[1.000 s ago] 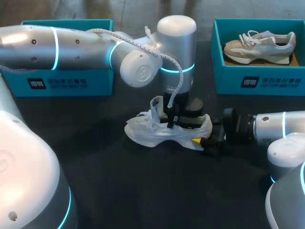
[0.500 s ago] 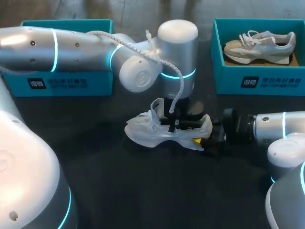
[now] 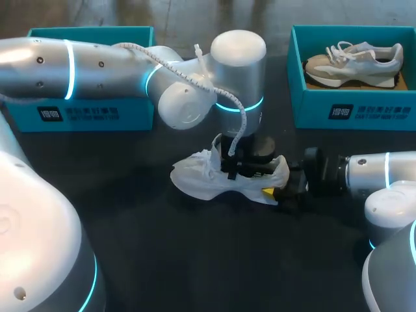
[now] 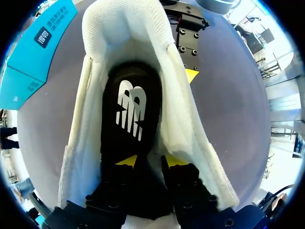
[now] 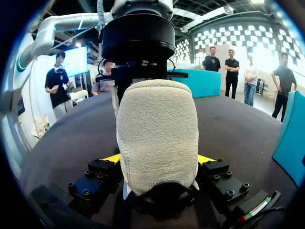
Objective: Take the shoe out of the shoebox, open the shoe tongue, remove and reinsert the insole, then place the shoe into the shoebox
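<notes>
A white shoe [image 3: 218, 177] lies on its sole mid-table, toe pointing left. My left gripper [image 4: 150, 161] reaches down into its opening. Its yellow-tipped fingers [image 4: 127, 160] stand slightly apart, resting on the near end of the black insole [image 4: 128, 112], which lies flat inside the shoe [image 4: 90, 129]. My right gripper [image 5: 158, 160] is shut on the shoe's heel [image 5: 157, 138], a yellow tip on each side. In the head view it [image 3: 273, 192] sits at the shoe's right end.
A teal shoebox [image 3: 84, 112] stands at the back left, behind my left arm. Another teal box [image 3: 351, 112] at the back right holds a grey and white shoe [image 3: 354, 62]. The dark table in front of the white shoe is bare.
My left wrist has shifted slightly left and lower over the shoe, pressing the tongue down a little. The right arm and the shoe have stayed in place.
</notes>
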`<state>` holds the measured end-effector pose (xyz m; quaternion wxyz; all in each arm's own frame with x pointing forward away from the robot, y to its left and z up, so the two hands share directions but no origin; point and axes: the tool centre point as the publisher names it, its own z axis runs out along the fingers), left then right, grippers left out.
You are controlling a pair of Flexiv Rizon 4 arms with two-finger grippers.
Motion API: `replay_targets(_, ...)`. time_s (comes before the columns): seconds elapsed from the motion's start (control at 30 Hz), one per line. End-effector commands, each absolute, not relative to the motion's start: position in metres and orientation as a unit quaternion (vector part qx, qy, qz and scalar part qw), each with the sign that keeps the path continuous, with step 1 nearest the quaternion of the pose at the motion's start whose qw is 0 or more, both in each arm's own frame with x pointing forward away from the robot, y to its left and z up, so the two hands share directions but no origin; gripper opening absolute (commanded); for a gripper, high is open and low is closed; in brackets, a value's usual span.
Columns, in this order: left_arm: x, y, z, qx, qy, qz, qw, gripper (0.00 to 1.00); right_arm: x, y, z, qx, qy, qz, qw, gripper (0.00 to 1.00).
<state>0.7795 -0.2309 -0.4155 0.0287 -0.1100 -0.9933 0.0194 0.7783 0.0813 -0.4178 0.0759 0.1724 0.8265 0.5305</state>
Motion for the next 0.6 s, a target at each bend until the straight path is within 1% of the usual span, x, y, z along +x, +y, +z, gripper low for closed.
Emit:
replay_targets(0.03, 0.786, -0.234, -0.428, -0.112, -0.993, 0.018, 0.012, 0.30, 0.778, 0.082, -0.416, 0.173, 0.828, 0.529, 0.075, 0.00)
replay_targets(0.1, 0.788, -0.235, -0.429, -0.116, -0.993, 0.019, 0.008, 0.29, 0.778, 0.082, -0.416, 0.173, 0.828, 0.529, 0.075, 0.00)
replay_targets(0.2, 0.795, -0.238, -0.434, -0.120, -0.993, 0.019, -0.010, 0.33, 0.778, 0.082, -0.416, 0.173, 0.828, 0.529, 0.075, 0.00)
replay_targets(0.43, 0.803, -0.241, -0.440, -0.123, -0.992, 0.026, -0.028, 0.36, 0.778, 0.082, -0.416, 0.173, 0.828, 0.529, 0.075, 0.00)
replay_targets(0.6, 0.810, -0.240, -0.441, -0.120, -0.992, 0.028, -0.040, 0.36, 0.778, 0.082, -0.416, 0.173, 0.828, 0.529, 0.075, 0.00)
